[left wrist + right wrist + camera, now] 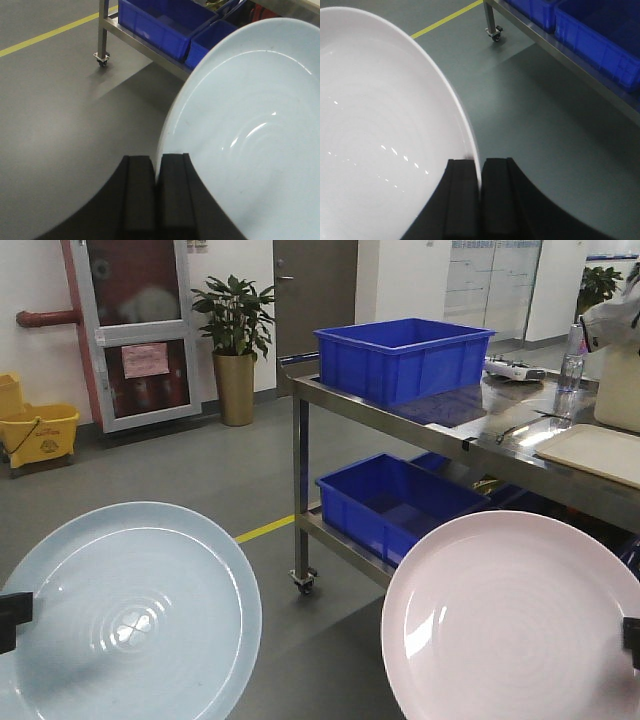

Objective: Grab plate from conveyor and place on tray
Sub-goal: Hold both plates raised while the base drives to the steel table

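The right jaws are closed almost fully on the rim of the plate [385,125], with only the thin edge of the rim between the two black pads. The plate is pale pink and is held in the air above the grey floor [180,460], its inner face tilted toward the front camera. It hangs in front of the steel desk [500,418], lower than the desk top and not touching it.

The left jaws pinch in the same way the rim of a pale blue plate [130,610], which is also in the air over the floor, well apart from the pink one.

The tray [600,452] lies flat on the desk top at its right end, close to the front edge. A blue bin [400,360] stands near the left end of the desk top, and another blue bin [390,505] sits on the lower shelf under it
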You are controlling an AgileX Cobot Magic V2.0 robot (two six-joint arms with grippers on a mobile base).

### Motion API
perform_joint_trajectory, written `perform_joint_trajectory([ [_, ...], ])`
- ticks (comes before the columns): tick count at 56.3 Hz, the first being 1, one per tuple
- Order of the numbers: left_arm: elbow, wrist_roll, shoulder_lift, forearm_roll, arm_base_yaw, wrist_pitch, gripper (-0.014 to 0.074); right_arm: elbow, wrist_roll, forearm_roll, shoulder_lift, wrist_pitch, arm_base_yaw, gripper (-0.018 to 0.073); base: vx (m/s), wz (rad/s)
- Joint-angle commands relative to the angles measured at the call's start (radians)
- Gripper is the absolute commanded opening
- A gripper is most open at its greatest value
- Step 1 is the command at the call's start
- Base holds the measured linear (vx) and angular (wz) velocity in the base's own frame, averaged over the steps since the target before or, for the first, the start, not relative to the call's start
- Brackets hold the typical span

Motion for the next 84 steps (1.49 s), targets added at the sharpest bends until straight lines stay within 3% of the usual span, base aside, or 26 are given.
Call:
perform_joint_trajectory([
  [1, -0.026, -0.006, -0.011, -0.022, -0.005, -0.079, -0.0006, -0.03, -0.008, 0.01, -0.008, -0.072, -0.002, -0.001, 0.52, -0.1],
  [43, -0.026, -0.006, -0.011, -0.022, -0.005, -0.079, -0.0006, -0.03, -0.008, 0.013, -0.008, -0.073, -0.002, -0.001, 0.57, -0.19],
  [84, -0.026, -0.006, -0.011, -0.022, -0.005, -0.079, -0.0006, -0.03, -0.008, 0.013, -0.008, -0.073, -0.002, -0.001, 0.46, -0.45],
])
